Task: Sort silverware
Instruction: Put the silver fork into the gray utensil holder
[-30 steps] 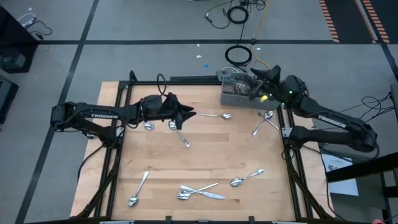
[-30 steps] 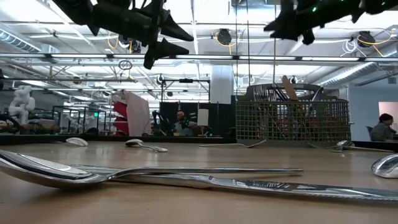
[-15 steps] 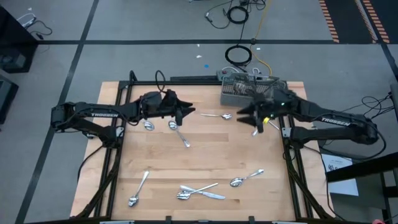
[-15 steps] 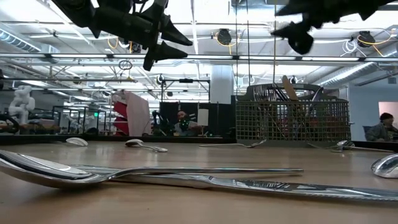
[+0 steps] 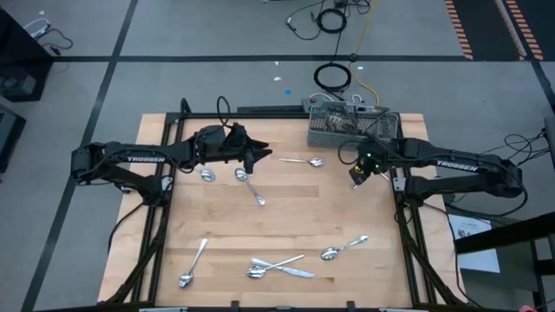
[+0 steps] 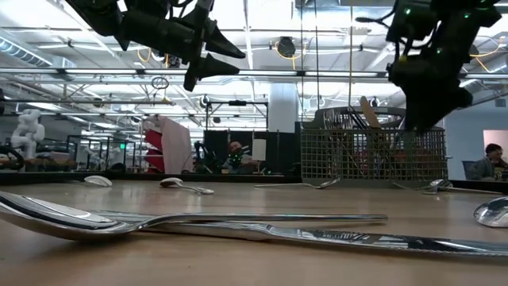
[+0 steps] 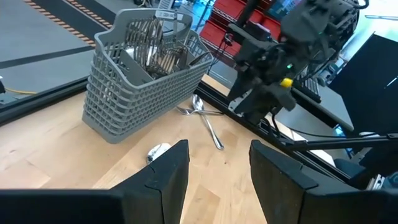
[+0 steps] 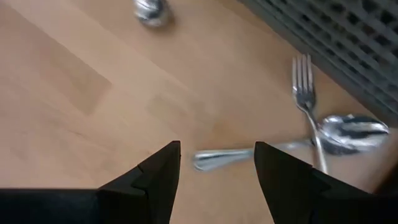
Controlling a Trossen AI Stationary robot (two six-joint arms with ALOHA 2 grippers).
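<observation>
The grey mesh basket (image 5: 349, 127) stands at the tabletop's far right corner, cutlery upright inside. Just in front of it the right gripper (image 5: 355, 173), fingers apart and empty, hangs over a crossed fork (image 8: 306, 87) and spoon (image 8: 351, 132) (handles splayed, nothing blocking them). The left gripper (image 5: 263, 157), also spread, hovers over the far-left spoons (image 5: 248, 184). More silverware (image 5: 277, 267) lies along the near edge of the pale wood tabletop (image 5: 295, 217)

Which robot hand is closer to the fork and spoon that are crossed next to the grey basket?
The right gripper. It hangs open just above the crossed fork and spoon beside the basket. The left gripper is open too, up in the air across the table.
</observation>
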